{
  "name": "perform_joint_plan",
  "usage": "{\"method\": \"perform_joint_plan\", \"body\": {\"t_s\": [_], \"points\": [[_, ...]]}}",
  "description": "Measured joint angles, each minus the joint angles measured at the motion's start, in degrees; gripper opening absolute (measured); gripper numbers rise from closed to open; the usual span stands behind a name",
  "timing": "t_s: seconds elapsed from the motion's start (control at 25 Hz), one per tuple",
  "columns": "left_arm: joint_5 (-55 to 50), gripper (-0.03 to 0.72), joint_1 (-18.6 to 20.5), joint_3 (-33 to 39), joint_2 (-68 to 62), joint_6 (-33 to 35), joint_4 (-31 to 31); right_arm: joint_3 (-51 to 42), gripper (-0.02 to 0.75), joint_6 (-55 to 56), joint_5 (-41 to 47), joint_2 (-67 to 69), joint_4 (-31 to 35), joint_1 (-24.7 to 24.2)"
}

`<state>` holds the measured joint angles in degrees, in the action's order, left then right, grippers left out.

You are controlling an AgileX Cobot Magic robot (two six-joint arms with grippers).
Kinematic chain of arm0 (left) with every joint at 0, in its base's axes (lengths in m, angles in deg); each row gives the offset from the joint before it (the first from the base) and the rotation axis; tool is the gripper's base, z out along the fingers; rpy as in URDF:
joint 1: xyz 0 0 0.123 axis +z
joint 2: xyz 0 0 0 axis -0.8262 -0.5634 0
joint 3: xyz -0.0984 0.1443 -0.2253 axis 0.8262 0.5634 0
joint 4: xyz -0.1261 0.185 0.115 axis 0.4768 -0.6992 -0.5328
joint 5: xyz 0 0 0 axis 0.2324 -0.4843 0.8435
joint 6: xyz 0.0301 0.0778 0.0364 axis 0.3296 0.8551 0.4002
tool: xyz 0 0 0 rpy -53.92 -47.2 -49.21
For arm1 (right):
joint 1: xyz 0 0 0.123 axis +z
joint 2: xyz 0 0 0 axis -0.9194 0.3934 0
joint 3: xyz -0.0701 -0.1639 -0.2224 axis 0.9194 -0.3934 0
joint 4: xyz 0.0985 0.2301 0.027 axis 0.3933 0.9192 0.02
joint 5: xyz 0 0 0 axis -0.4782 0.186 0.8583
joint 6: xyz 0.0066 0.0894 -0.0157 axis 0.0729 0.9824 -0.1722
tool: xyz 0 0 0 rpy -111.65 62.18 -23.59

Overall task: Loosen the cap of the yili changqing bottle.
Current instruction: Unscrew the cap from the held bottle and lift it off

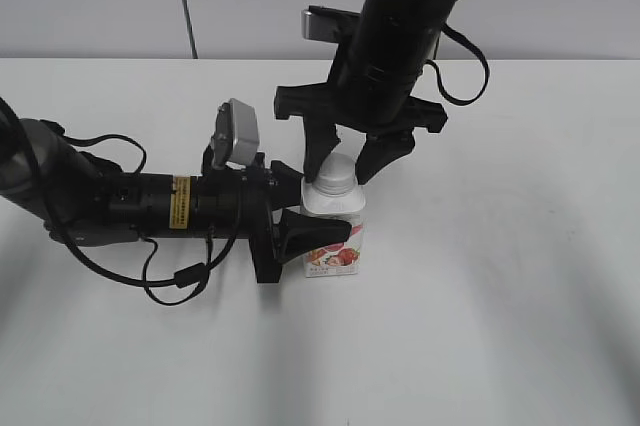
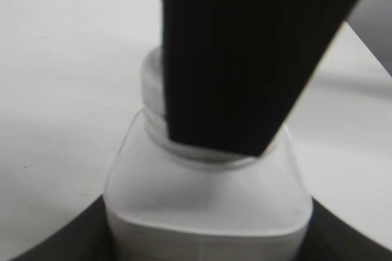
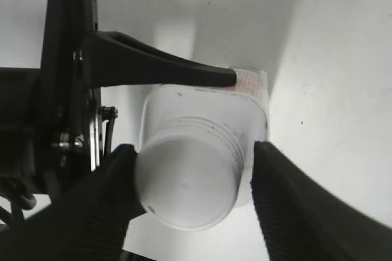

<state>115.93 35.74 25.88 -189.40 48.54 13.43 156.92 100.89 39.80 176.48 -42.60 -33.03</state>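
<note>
The yili changqing bottle (image 1: 335, 246) stands upright on the white table, its strawberry label facing me. My left gripper (image 1: 318, 208) reaches in from the left and is shut on the bottle's body; in the left wrist view the bottle (image 2: 208, 200) fills the space between its jaws (image 2: 208, 245). The white cap (image 1: 338, 174) sits on the neck. My right gripper (image 1: 340, 172) comes down from above and straddles the cap (image 3: 187, 187). Its jaws (image 3: 193, 193) are open: the left finger touches the cap, and a small gap shows at the right finger. One right finger hides most of the cap (image 2: 153, 83) in the left wrist view.
The white table (image 1: 500, 296) spreads around the bottle. My left arm and its cables (image 1: 150, 266) lie across the table's left side. A grey wall runs behind the table's back edge.
</note>
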Motion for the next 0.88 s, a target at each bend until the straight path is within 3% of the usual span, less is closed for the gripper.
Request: {"method": "perform_joint_plan", "body": {"t_s": [0.24, 0.64, 0.88], "points": [[-0.1, 0.394, -0.1, 0.0, 0.0, 0.0, 0.1, 0.0, 0.406, 0.0, 1.2, 0.0, 0.2, 0.1], [-0.1, 0.394, -0.1, 0.0, 0.0, 0.0, 0.1, 0.1, 0.403, -1.7, 1.3, 0.0, 0.2, 0.1], [-0.1, 0.394, -0.1, 0.0, 0.0, 0.2, 0.1, 0.1, 0.402, -9.2, 1.6, 0.0, 0.2, 0.1]]}}
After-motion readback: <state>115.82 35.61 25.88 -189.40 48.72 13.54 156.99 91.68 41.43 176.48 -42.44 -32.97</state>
